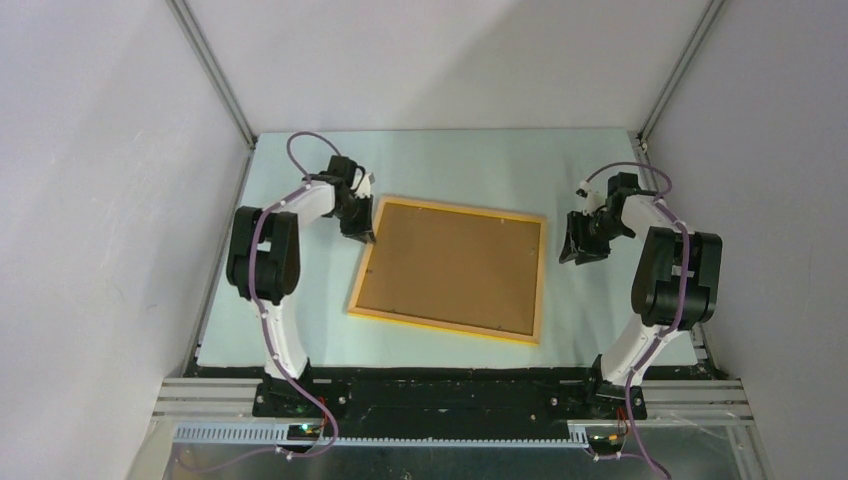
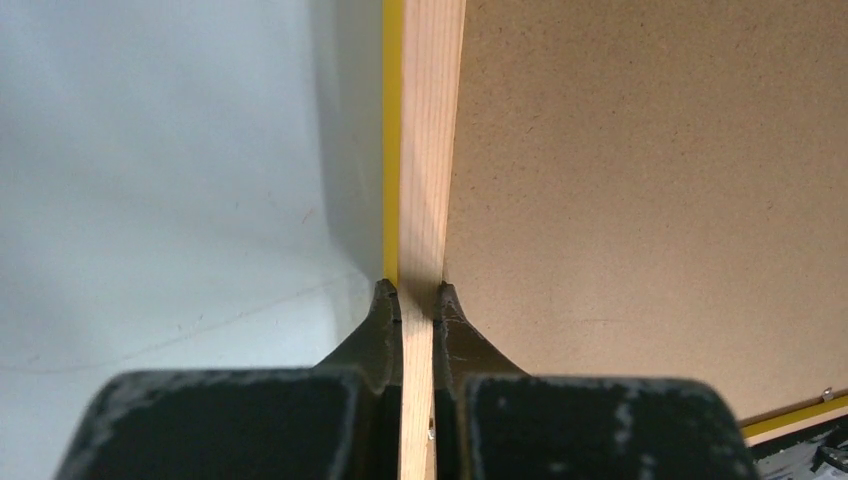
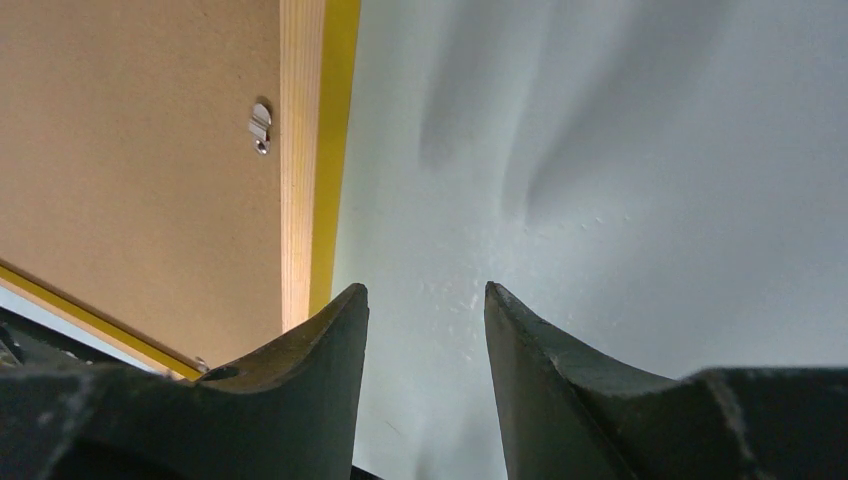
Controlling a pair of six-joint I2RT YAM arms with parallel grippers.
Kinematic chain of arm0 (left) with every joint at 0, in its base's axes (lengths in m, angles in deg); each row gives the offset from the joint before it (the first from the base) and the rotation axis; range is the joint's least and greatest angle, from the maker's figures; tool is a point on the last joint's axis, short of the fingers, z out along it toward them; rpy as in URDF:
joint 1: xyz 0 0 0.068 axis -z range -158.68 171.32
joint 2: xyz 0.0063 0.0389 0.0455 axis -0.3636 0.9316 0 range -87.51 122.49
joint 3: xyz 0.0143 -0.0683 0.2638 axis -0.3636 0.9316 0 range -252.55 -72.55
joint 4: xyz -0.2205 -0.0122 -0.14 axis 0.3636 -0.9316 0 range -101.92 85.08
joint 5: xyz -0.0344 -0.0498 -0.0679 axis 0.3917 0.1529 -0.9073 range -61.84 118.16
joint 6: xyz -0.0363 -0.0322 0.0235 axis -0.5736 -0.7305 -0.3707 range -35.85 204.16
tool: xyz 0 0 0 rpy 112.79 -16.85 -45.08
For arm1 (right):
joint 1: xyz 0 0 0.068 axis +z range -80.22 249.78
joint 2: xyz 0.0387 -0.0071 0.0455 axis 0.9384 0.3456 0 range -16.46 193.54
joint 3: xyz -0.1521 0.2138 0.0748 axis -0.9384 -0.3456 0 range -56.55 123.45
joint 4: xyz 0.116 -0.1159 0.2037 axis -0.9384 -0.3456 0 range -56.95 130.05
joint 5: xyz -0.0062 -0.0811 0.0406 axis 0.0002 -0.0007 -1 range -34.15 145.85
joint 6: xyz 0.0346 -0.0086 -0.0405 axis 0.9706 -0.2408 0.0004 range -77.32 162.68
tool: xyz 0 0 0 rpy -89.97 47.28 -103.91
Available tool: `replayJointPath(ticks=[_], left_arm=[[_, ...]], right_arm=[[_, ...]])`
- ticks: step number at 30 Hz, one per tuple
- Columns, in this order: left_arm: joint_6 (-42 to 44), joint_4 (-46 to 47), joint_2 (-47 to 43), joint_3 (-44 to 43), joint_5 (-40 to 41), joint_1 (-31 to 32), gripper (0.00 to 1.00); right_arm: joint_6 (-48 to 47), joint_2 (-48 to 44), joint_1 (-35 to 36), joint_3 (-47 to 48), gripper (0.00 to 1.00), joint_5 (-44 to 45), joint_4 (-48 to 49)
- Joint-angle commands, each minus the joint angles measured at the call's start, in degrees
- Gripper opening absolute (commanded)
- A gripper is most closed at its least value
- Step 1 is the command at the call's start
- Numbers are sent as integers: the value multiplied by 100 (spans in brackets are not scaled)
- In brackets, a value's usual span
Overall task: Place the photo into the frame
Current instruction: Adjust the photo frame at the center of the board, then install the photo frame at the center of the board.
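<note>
The frame (image 1: 441, 327) lies flat in the middle of the table with its back up. Its thin yellow-orange wooden edges surround a plain brown backing board (image 1: 450, 265). The photo is out of view. My left gripper (image 1: 358, 235) is at the frame's left edge. In the left wrist view it (image 2: 417, 290) is shut on the frame's pale wooden rail (image 2: 430, 150), one finger on each side. My right gripper (image 1: 578, 252) hovers just off the frame's right edge. In the right wrist view it (image 3: 425, 290) is open over bare table, with the frame's rail (image 3: 300, 150) to its left.
A small metal turn clip (image 3: 260, 128) sits on the backing board by the right rail. The pale table (image 1: 600, 170) is walled by white panels at the back and both sides. Both arm bases stand at the near edge.
</note>
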Motion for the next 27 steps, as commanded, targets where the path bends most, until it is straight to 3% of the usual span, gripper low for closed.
replayJointPath(ticks=[1, 12, 20, 27], left_arm=[[-371, 67, -380, 616, -203, -123, 0], [-1059, 872, -799, 1854, -603, -169, 0], [-1294, 1173, -834, 2094, -707, -169, 0], [-1286, 1202, -909, 2101, -682, -169, 0]], right_arm=[[369, 157, 106, 234, 51, -464, 332], [541, 1092, 828, 1103, 53, -788, 368], [698, 1457, 1063, 1515, 52, -679, 380], [673, 1477, 1242, 1584, 50, -13, 356]])
